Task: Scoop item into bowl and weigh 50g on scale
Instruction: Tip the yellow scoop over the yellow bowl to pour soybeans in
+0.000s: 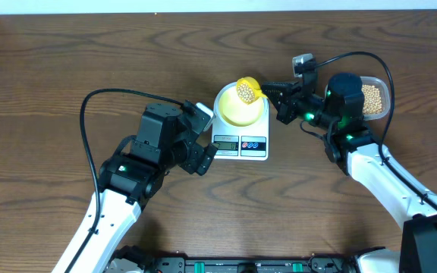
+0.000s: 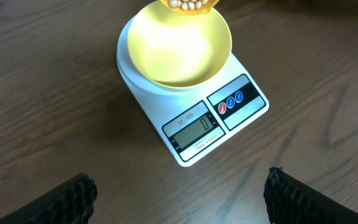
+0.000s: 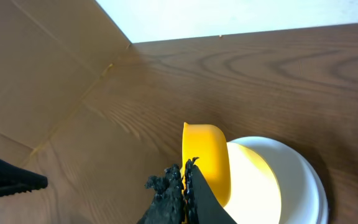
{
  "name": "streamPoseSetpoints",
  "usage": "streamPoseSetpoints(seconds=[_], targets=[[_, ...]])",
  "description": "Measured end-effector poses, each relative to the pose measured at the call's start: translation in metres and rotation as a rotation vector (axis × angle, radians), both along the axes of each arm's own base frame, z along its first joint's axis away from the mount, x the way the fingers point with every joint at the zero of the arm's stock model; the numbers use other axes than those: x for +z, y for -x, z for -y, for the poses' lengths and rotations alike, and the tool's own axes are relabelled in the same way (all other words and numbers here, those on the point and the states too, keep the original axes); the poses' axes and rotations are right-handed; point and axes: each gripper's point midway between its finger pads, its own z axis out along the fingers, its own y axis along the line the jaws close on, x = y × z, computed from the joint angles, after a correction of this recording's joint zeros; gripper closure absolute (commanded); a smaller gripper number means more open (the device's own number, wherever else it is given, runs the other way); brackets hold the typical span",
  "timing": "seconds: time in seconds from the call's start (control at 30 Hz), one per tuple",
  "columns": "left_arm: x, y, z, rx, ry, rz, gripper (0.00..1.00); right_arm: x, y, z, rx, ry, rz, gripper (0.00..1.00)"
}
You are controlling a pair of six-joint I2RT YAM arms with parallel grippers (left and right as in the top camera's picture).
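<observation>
While the right claw (image 1: 270, 91) is clamped on the yellow scoop (image 1: 249, 89), its heap of beans (image 1: 244, 92) hangs over the far rim of the bowl (image 1: 240, 114), which sits on the scale (image 1: 241, 145); the left claw (image 1: 207, 138) hovers spread apart just beside the scale, above the worktop (image 1: 89, 53)

Dark wood-grain bench (image 1: 89, 53) fills the overhead view. A yellow scoop (image 1: 255, 95) shows just off centre at 1 o'clock. A clear plastic container (image 1: 388, 91) stands between 2 and 3 o'clock. Brown cardboard (image 3: 36, 74) edges the 10 o'clock corner.
</observation>
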Motion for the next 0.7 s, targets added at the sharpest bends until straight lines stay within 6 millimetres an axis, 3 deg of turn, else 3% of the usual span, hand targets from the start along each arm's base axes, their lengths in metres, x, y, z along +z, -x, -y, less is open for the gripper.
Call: streamPoseSetpoints(seconds=[0.7], targets=[[0.0000,0.0000,0.0000,0.000,0.000,0.000,0.12,-0.0008,0.0015,-0.0024,0.063,0.132,0.172,0.99]])
